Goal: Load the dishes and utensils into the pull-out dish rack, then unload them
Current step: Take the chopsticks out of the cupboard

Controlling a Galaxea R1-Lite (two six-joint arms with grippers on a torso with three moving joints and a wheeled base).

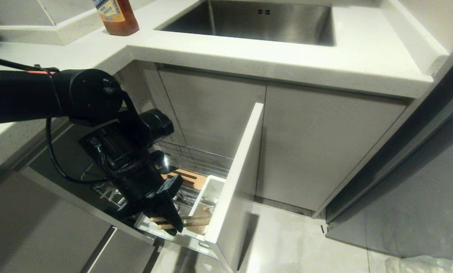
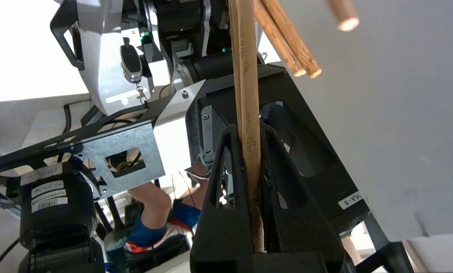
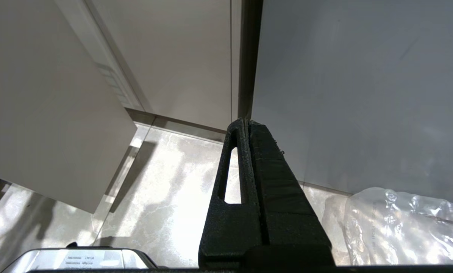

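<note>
The pull-out dish rack stands drawn out below the counter, its pale front panel at the right end. Behind the panel sit a white utensil caddy and a wooden strip. My left gripper hangs low over the caddy's near end, shut on the pale wooden chopsticks. In the left wrist view the chopsticks run straight up between the closed black fingers of that gripper. My right gripper is shut and empty, down by the floor. The dishes are out of view.
A steel sink and an amber bottle are on the white counter. Plain cabinet doors stand right of the rack. A clear plastic bag lies on the floor. A person's legs show behind my base.
</note>
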